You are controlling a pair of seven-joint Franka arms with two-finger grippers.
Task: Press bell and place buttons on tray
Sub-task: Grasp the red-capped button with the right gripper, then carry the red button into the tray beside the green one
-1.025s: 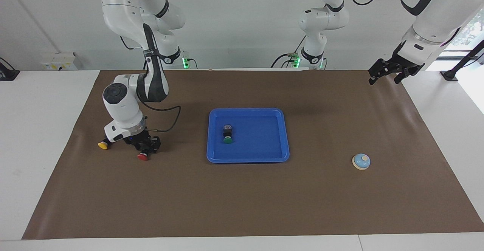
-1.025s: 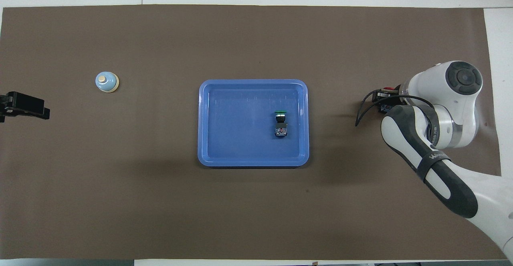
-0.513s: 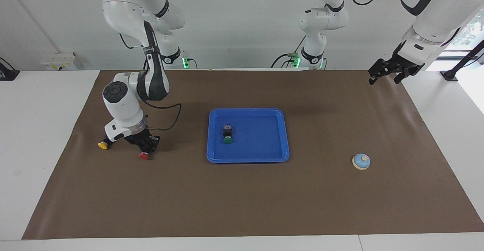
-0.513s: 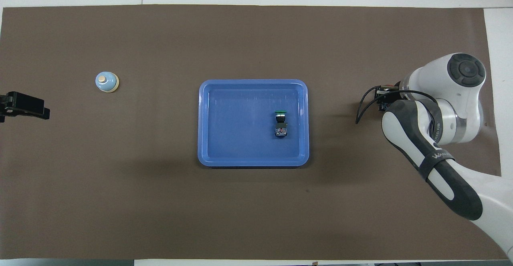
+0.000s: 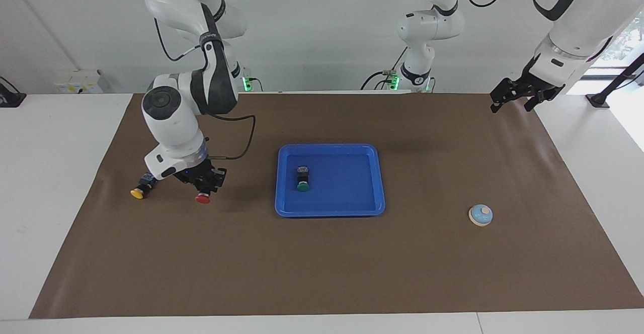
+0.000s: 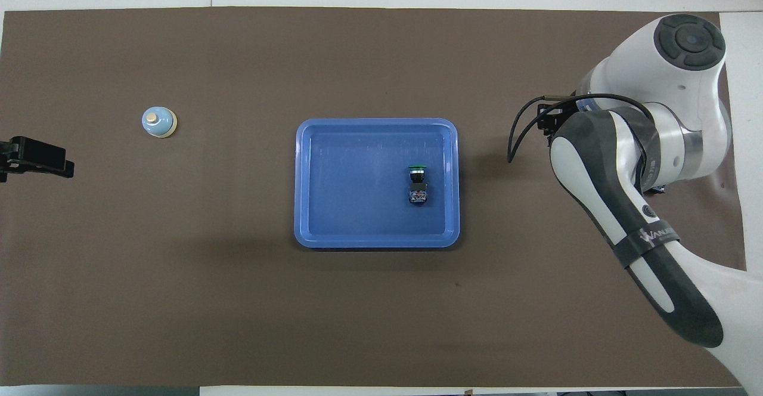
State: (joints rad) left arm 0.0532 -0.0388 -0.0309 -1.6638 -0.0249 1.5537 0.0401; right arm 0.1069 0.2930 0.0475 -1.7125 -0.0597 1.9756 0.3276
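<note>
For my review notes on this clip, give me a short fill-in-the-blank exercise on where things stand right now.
1. The button lying in the tray has a ____ cap.
2. The right gripper is shut on the ____ button.
3. The yellow button lies on the brown ____, outside the tray.
4. The left gripper waits with open jaws; the bell sits toward that arm's end, with ____ touching it.

Missing words: green; red; mat; nothing

facing: high, across the table, looking at the robots | overhead: high above the robots' end, looking steeply down and forward | shared: brown mat point(image 5: 322, 253), tray point(image 5: 329, 212), bell point(image 6: 159, 122) | half a turn apart
</note>
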